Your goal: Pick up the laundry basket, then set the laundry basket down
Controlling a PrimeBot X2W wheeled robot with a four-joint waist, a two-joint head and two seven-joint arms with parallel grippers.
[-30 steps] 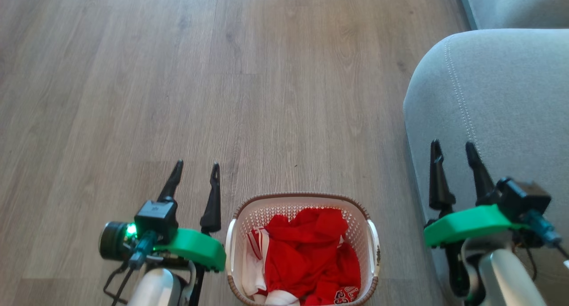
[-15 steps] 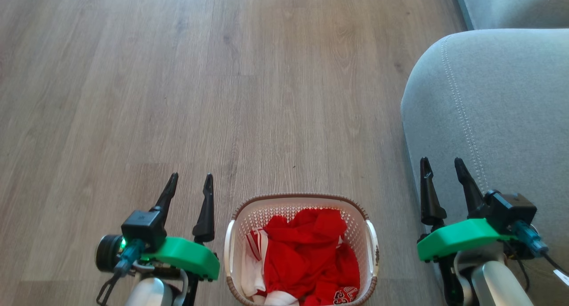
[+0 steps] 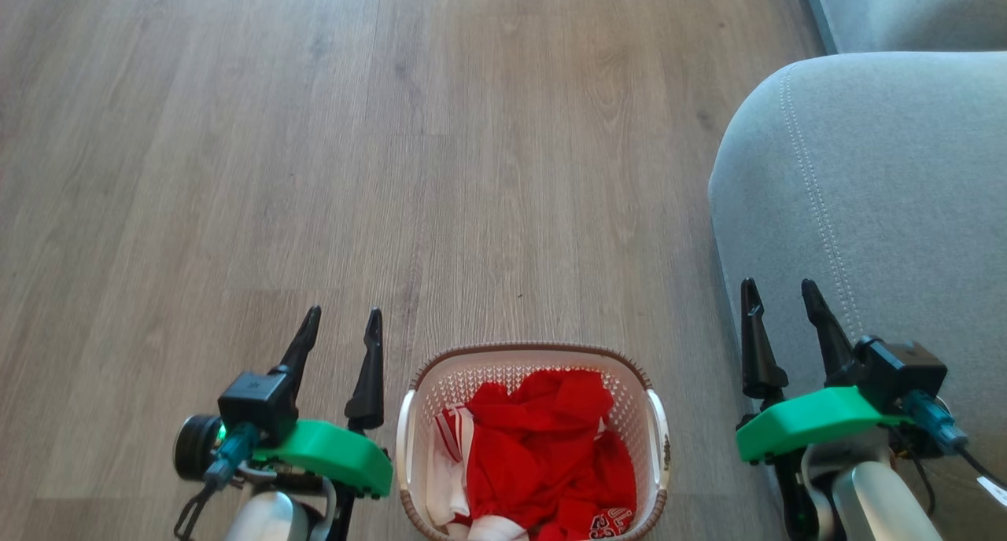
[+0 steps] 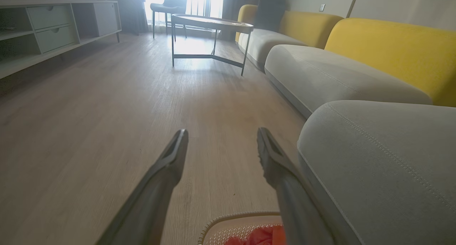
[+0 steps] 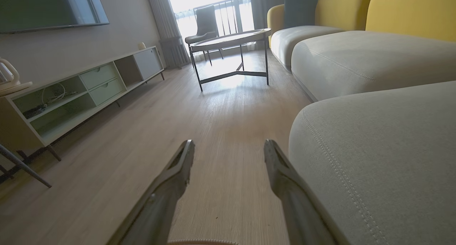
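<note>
Wood-plank floor (image 3: 472,171) carried the laundry basket (image 3: 531,346) at the lower centre of the head view, red clothing (image 3: 551,447) heaped inside. The left end effector (image 3: 344,311) hovered just beside the basket's left side; the right end effector (image 3: 777,283) hovered apart from its right side, before the grey sofa (image 3: 865,171). Both had fingers spread, holding nothing.

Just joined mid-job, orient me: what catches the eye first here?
Red clothing heaped in the laundry basket, on the wood floor at the head view's bottom centre, stands out most. The open left tool and right tool flank it, touching nothing. A grey sofa cushion looms close on the robot's right.
</note>
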